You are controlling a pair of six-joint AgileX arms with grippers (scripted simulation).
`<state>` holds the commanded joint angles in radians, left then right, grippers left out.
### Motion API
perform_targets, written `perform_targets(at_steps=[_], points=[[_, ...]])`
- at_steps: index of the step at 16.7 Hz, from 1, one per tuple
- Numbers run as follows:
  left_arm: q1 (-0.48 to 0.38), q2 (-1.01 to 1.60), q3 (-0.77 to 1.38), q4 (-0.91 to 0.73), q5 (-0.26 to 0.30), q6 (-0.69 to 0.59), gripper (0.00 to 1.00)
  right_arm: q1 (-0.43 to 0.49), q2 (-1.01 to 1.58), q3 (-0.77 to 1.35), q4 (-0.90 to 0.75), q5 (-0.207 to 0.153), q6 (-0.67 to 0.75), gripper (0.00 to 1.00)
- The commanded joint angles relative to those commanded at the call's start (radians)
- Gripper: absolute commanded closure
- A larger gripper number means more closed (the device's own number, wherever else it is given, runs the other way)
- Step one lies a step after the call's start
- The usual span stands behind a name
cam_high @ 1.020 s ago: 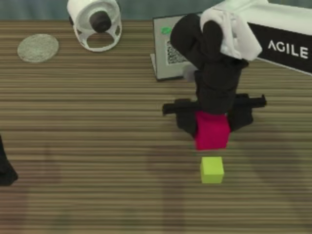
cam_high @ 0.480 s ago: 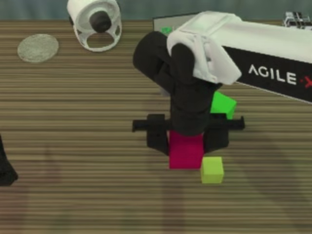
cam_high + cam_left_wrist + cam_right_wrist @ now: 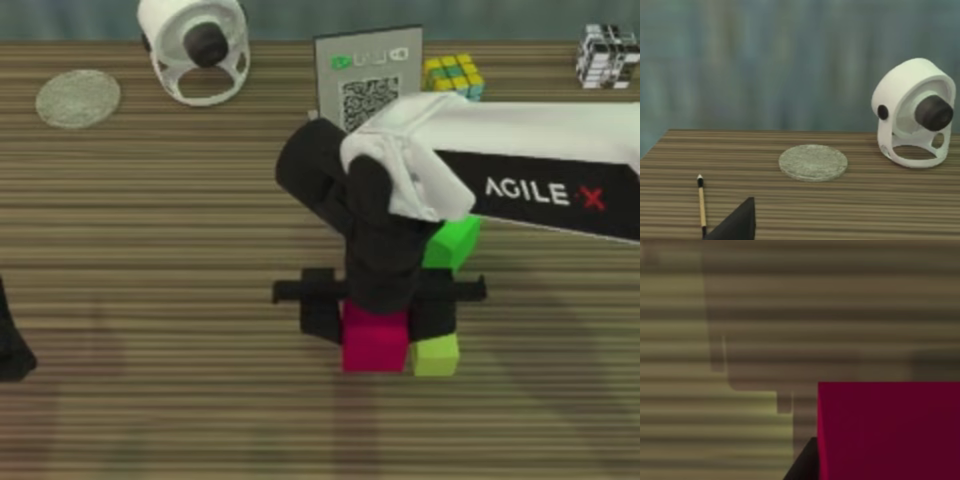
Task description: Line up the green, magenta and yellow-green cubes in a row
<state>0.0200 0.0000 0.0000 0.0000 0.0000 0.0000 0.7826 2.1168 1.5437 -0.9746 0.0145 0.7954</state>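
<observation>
My right gripper (image 3: 377,318) is shut on the magenta cube (image 3: 375,340), low over the table's middle front. The cube's right side meets the small yellow-green cube (image 3: 436,354), the two forming a line from left to right. The bright green cube (image 3: 453,240) sits just behind them, partly hidden by the right arm. In the right wrist view the magenta cube (image 3: 890,430) fills the corner beside one dark finger (image 3: 805,465). My left gripper (image 3: 12,350) is parked at the table's left edge and stands open, with one fingertip (image 3: 737,222) showing.
At the back stand a white fan-like object (image 3: 195,45), a grey round disc (image 3: 78,97), a QR card (image 3: 367,75), a multicoloured puzzle cube (image 3: 452,75) and a silver puzzle cube (image 3: 607,55). A pencil (image 3: 701,205) lies near the left gripper.
My right gripper carried the magenta cube to the left and forward, then lowered it beside the yellow-green cube. The green cube and both puzzle cubes came into view. The left arm stayed still.
</observation>
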Motion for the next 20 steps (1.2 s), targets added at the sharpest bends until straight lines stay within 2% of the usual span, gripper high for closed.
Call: perform_targets(at_steps=[6, 19, 20], points=[[0.000, 0.000, 0.000, 0.000, 0.000, 0.000, 0.00, 0.003, 0.016, -0.039, 0.046, 0.001, 0.001, 1.00], [0.000, 0.000, 0.000, 0.000, 0.000, 0.000, 0.00, 0.003, 0.016, -0.039, 0.046, 0.001, 0.001, 0.02], [0.000, 0.000, 0.000, 0.000, 0.000, 0.000, 0.00, 0.003, 0.016, -0.039, 0.046, 0.001, 0.001, 0.00]])
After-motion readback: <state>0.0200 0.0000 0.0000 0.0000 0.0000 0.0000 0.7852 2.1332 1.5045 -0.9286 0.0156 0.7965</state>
